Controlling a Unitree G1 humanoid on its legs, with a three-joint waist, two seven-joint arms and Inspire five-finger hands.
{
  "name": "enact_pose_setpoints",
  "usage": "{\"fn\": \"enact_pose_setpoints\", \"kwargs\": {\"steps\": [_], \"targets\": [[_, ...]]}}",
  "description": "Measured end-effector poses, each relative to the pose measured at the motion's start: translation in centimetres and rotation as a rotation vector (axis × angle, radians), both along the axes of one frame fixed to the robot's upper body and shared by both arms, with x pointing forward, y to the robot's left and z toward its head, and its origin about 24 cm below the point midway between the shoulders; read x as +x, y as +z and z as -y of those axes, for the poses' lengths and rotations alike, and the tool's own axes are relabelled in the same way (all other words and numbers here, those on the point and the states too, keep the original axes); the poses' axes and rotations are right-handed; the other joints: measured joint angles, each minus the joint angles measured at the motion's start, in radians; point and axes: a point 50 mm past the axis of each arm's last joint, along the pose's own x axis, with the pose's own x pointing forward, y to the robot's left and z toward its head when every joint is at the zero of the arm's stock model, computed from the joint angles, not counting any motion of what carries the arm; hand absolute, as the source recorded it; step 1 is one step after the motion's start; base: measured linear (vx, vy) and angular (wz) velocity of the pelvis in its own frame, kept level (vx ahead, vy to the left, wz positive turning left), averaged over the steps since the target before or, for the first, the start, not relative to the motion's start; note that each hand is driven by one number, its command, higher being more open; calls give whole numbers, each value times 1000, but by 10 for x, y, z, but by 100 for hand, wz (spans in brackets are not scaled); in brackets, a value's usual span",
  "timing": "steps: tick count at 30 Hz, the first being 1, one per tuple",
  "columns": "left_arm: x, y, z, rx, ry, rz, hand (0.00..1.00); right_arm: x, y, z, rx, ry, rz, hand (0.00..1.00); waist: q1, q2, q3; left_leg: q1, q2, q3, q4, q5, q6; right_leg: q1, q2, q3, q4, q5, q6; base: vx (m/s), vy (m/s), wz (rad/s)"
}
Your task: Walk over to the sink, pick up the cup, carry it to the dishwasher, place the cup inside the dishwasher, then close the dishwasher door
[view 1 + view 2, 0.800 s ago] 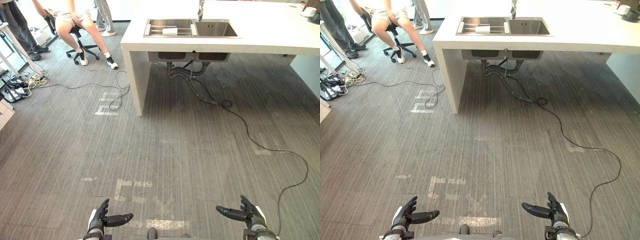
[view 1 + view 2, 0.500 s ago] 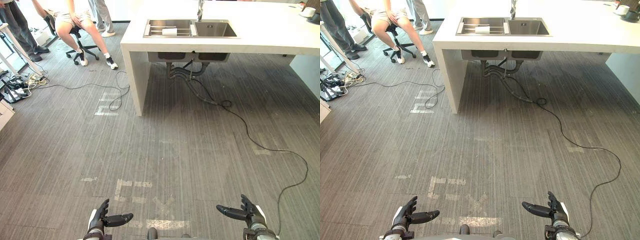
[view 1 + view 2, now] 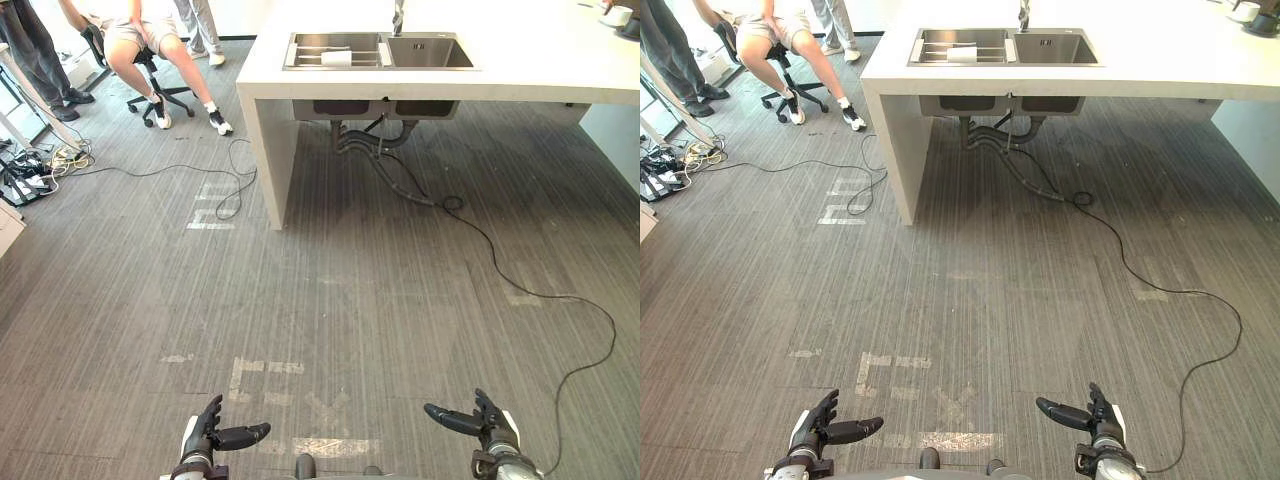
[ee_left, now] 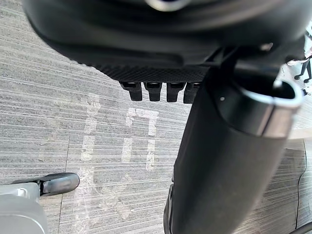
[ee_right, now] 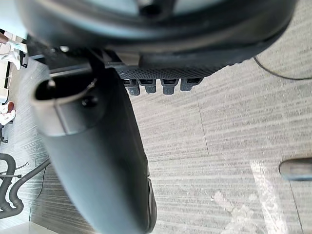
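Note:
A white cup [image 3: 337, 58] lies in the left basin of the steel sink [image 3: 432, 53], far ahead in the white counter [image 3: 540, 60]. A tap [image 3: 398, 14] stands behind the basins. My left hand [image 3: 206, 439] and right hand [image 3: 489, 428] hang low at the near edge of the eye views, over the grey floor, a long way from the sink. Both hands are open with relaxed fingers and thumbs pointing inward, and hold nothing. The wrist views show each thumb [image 4: 219, 170] [image 5: 97, 161] over bare floor.
A person sits on an office chair [image 3: 150, 60] at the far left, with others standing beside. Loose cables [image 3: 40, 165] lie by the left edge. Drain pipes [image 3: 370, 140] hang under the sink. Another white cup [image 3: 626, 16] stands at the counter's far right.
The whole picture has shifted slightly, so the camera has moved a little toward the counter. Both hands stay open and low.

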Motion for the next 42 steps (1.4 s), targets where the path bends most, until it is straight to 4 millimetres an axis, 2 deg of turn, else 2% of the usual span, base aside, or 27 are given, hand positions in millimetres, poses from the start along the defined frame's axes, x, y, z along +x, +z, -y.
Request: {"fn": "enact_pose_setpoints", "kwargs": {"steps": [11, 15, 19, 21, 22, 23, 25, 26, 28, 30, 31, 32, 33, 34, 35, 36, 37, 38, 39, 40, 41, 42], "targets": [[3, 1, 1, 6, 6, 13, 100, 8, 1, -2, -10, -23, 13, 100, 3, -1, 1, -9, -1, 19, 0, -15, 3, -15, -2, 17, 0, -5, 5, 4, -14, -5], [4, 2, 1, 9, 10, 19, 100, 11, 2, -3, -9, -22, 19, 100, 16, -1, 1, -10, -1, 50, 5, -28, 5, -28, -3, 46, 7, -7, 8, 7, -1, -21], [9, 5, 5, 1, 8, 48, 100, 13, 4, 0, -12, -47, 29, 100, 23, 0, 3, -31, -8, 75, 47, -73, 14, -65, -16, 67, 62, -36, 37, 40, 32, -21], [12, 8, 9, -7, 7, 72, 100, 16, 6, 3, -22, -63, 39, 100, 29, 8, 10, -59, -12, 97, 131, -138, 27, -105, -28, 78, 161, -81, 65, 67, 72, -27], [12, 8, 12, -17, 8, 78, 100, 17, 7, 5, -34, -65, 42, 100, 28, 23, 19, -60, -11, 100, 182, -177, 37, -137, -35, 75, 270, -114, 107, 52, 87, -14], [15, 9, 16, -26, 8, 90, 100, 16, 8, 7, -41, -67, 39, 100, 27, 40, 27, -56, -12, 101, 217, -204, 48, -191, -41, 68, 417, -135, 132, 69, 97, -7], [21, 13, 16, -21, -8, 116, 100, 15, 6, 5, -36, -67, 32, 100, 26, 44, 38, -39, -21, 93, 240, -219, 71, -280, -57, 52, 635, -134, 133, 140, 97, 15], [29, 17, 14, -10, -23, 136, 100, 14, 5, 2, -29, -60, 22, 100, 22, 41, 52, -14, -35, 73, 257, -237, 84, -348, -76, 33, 779, -170, 113, 192, 75, 34], [35, 19, 14, -4, -21, 151, 100, 15, 5, 1, -29, -53, 19, 100, 15, 50, 60, 7, -36, 48, 255, -248, 83, -396, -75, 7, 796, -197, 101, 198, 39, 39], [39, 21, 11, 11, -3, 165, 100, 19, 6, -2, -30, -25, 27, 100, 11, 53, 68, 29, -29, 27, 240, -250, 78, -427, -68, -30, 716, -203, 87, 253, -4, 37], [43, 23, 10, 21, 8, 175, 100, 26, 8, -5, -38, 3, 38, 100, 4, 58, 83, 46, -14, 14, 236, -258, 65, -443, -51, -44, 641, -199, 81, 332, -59, 38], [45, 24, 10, 25, 12, 182, 100, 32, 10, -6, -45, 19, 51, 100, -1, 64, 94, 59, -1, 9, 234, -266, 51, -453, -36, -45, 577, -185, 66, 288, -66, 29], [46, 24, 10, 28, 14, 185, 100, 35, 12, -7, -50, 30, 61, 100, -1, 64, 96, 72, 7, 10, 232, -279, 28, -451, -22, -45, 496, -139, 56, 408, -112, 22], [45, 24, 8, 37, 17, 181, 100, 38, 14, -9, -53, 46, 70, 100, -1, 41, 92, 98, -2, 10, 231, -302, -6, -449, -27, -38, 410, -26, 3, 380, -119, 14], [43, 24, 7, 41, 19, 176, 100, 38, 13, -10, -54, 53, 70, 100, -2, 24, 90, 114, -12, 10, 233, -316, -17, -448, -39, -37, 399, 28, -13, 482, -188, 10], [40, 21, 11, 28, 27, 162, 100, 39, 15, -7, -67, 62, 70, 100, -3, 34, 83, 133, 1, 9, 255, -362, -19, -449, -31, -47, 437, 20, -101, 321, -158, 2], [38, 19, 16, 12, 33, 158, 100, 41, 17, -5, -77, 60, 76, 100, -2, 60, 72, 117, 29, 11, 304, -384, -35, -447, -8, -56, 437, -15, -98, 485, -247, 1], [37, 18, 21, -4, 38, 157, 100, 44, 18, -5, -80, 58, 82, 100, -3, 72, 70, 51, 55, 10, 445, -392, -47, -424, 11, -68, 413, -30, -112, 415, -213, 4], [39, 17, 23, -14, 40, 161, 100, 45, 18, -6, -82, 59, 85, 100, -3, 78, 72, 14, 71, 12, 540, -387, -55, -398, 21, -78, 390, -34, -115, 530, -263, 22], [41, 18, 27, -32, 47, 168, 100, 44, 17, -7, -83, 63, 77, 100, -4, 83, 78, -64, 110, 19, 755, -340, -99, -328, 40, -95, 341, -33, -151, 368, -166, 33], [42, 18, 30, -44, 53, 172, 100, 40, 15, -9, -85, 77, 63, 100, -1, 80, 82, -121, 161, 60, 943, -327, -107, -245, 52, -110, 296, -43, -175, 449, -181, 30], [42, 18, 30, -47, 54, 174, 100, 40, 15, -10, -86, 82, 61, 100, -1, 76, 86, -138, 183, 81, 1002, -325, -103, -213, 54, -112, 280, -46, -180, 431, -157, 16]]}}
